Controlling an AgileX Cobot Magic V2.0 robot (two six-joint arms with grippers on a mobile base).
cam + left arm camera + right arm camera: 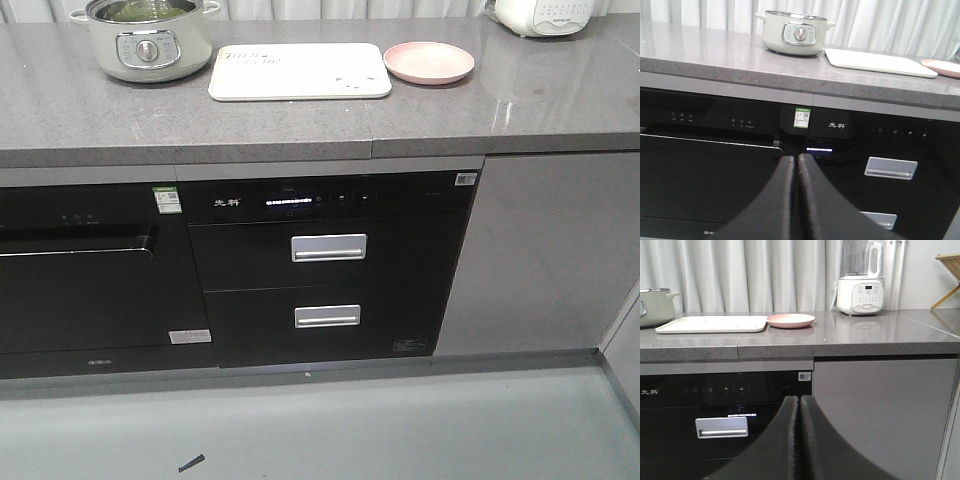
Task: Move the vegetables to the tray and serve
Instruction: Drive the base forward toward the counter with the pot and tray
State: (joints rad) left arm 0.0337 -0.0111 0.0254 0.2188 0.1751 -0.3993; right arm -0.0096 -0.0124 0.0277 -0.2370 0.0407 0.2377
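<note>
Green vegetables (145, 10) show inside a pale green electric pot (148, 40) at the back left of the grey countertop. The cream-white tray (300, 72) lies flat to the pot's right and holds nothing; it also shows in the left wrist view (880, 62) and the right wrist view (712, 324). My left gripper (796, 159) is shut and empty, low in front of the black appliance fronts. My right gripper (800, 399) is shut and empty, below the counter edge. Neither gripper shows in the front view.
A round pink plate (429, 62) sits right of the tray. A white blender base (860, 295) stands at the back right. Below the counter (560, 110) are a black oven (90, 270) and drawers with silver handles (329, 247). A white curtain hangs behind.
</note>
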